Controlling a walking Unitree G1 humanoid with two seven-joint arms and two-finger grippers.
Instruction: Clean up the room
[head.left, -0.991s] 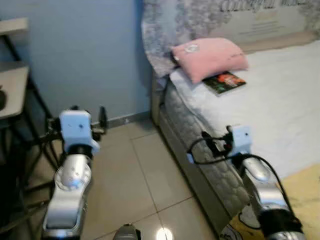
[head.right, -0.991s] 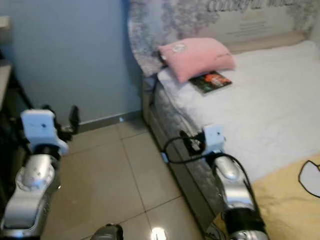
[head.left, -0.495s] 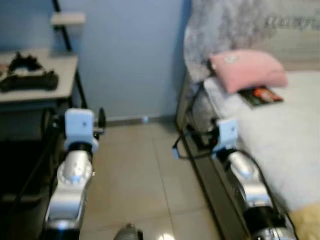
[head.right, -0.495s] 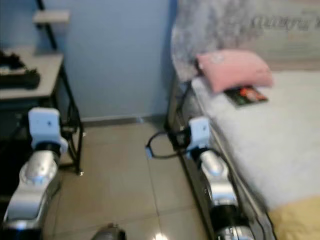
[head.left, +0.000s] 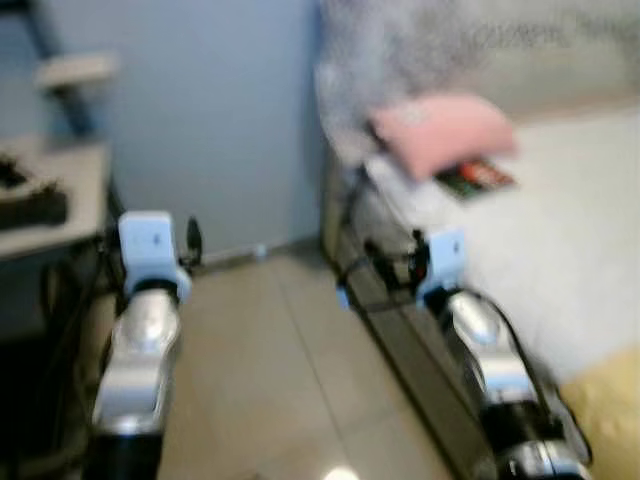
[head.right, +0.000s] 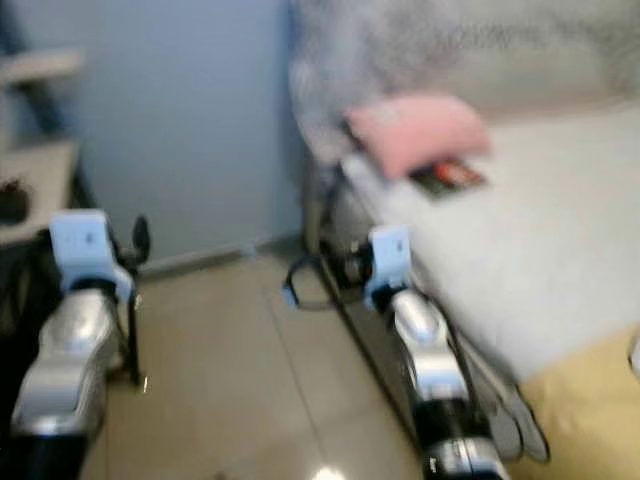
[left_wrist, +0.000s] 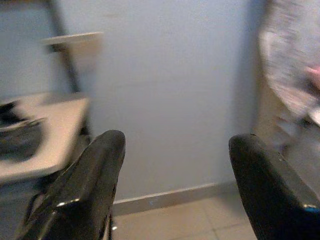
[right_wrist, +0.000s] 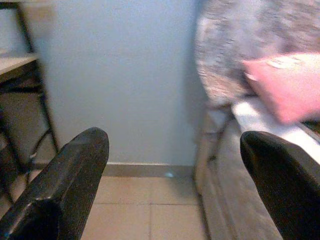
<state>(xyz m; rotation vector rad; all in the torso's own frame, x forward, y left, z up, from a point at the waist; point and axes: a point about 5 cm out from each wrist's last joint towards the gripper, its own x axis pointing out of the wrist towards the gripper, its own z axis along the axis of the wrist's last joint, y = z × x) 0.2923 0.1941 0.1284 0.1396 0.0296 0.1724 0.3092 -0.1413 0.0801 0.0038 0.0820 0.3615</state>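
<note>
A pink pillow (head.left: 440, 130) lies at the head of the white bed (head.left: 570, 240), with a book (head.left: 478, 176) flat on the sheet beside it. Both arms are held forward over the tiled floor. My left gripper (left_wrist: 176, 145) is open with nothing between its fingers and faces the blue wall near the desk. My right gripper (right_wrist: 174, 140) is also open and empty, beside the mattress edge, facing the wall and the pillow (right_wrist: 287, 87). The eye views are blurred.
A light desk (head.left: 55, 225) on a black frame stands at the left with a dark object (head.left: 28, 205) on it. A yellow blanket (head.left: 605, 400) covers the bed's near corner. Beige floor tiles (head.left: 270, 350) run between desk and bed up to the blue wall (head.left: 210, 110).
The whole picture has shifted and blurred, so the camera has swung. Both arms stay raised as before with the grippers open; the pillow and book lie as they did.
</note>
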